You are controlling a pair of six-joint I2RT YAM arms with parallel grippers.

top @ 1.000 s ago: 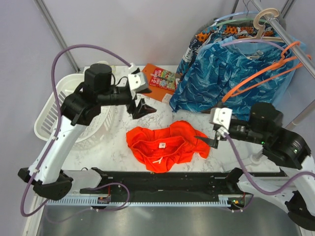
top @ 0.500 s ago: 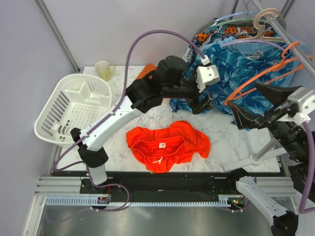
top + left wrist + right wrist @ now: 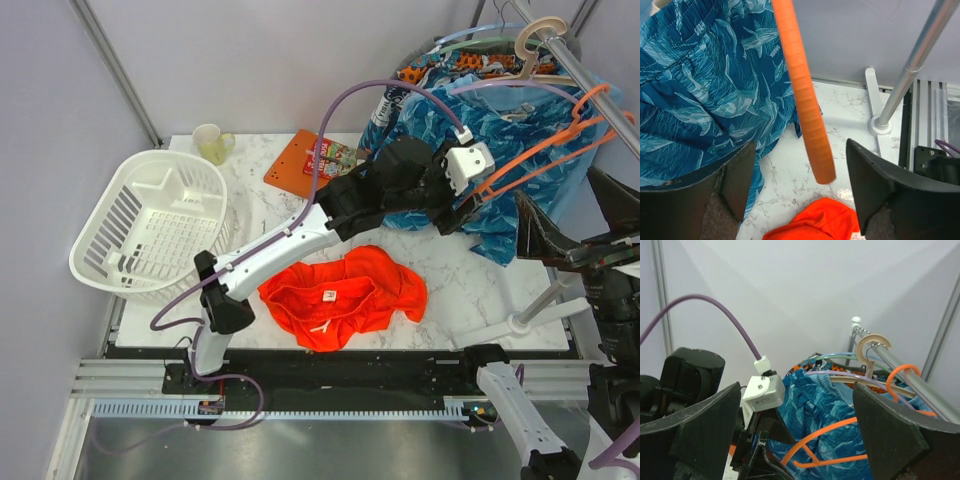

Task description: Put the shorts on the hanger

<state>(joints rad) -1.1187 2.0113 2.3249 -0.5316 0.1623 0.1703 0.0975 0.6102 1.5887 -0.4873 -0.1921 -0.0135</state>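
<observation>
Reaching across to the far right corner of the desk, the left gripper [image 3: 800, 150] holds its two fingers wide apart on either side of one sloping arm of the hanger [image 3: 803, 100]. In the left wrist view the orange bar passes between the fingers without touching either, so nothing is gripped. The hanger hangs by its hook from a metal rail [image 3: 590, 75] over that corner, among other hangers and in front of a blue patterned garment [image 3: 520, 130].

The shorts [image 3: 345, 290] lie crumpled on the desk close to the middle of the near edge, waistband and white tag facing up, well apart from the hanger and from both grippers.

The right gripper [image 3: 796, 390] is raised by the right edge, fingers spread wide and holding nothing.

By the look of it the task has barely begun. The hanger has not been grasped or taken off the rail, and the shorts are untouched. Both steps are left, along with getting the fabric onto the hanger.

The desk [image 3: 470, 290] has a white marble-patterned top. A white plastic basket [image 3: 130, 240] sits at the left edge, with a pale mug [image 3: 210, 143] and an orange card [image 3: 310, 160] along the far edge. Plain grey walls close in the space.
</observation>
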